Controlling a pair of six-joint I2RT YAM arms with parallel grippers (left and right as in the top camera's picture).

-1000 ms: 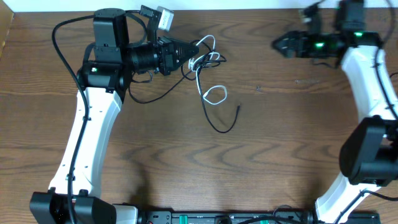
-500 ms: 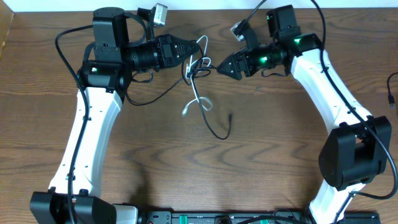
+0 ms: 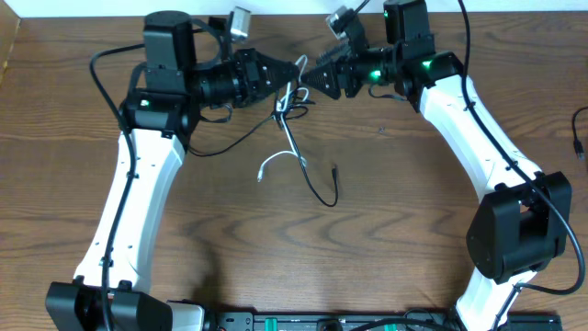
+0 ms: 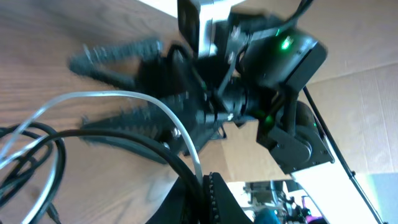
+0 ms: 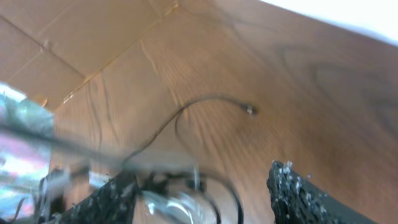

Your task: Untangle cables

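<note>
The left arm (image 3: 129,198) and right arm (image 3: 478,129) are clad in white and jointed by black housings (image 3: 167,55), with black wires (image 3: 93,66) attached and green lamps (image 3: 373,75) lit.

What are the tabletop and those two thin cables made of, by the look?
Tabletop: wood or wood-look laminate, dark brown, fairly matte; grain streaks run across it.
Black cable: probably a soft plastic or rubber sheath; it lies in loose curves.
White cable: likely the same, in a pale finish; it bends freely too.
</note>
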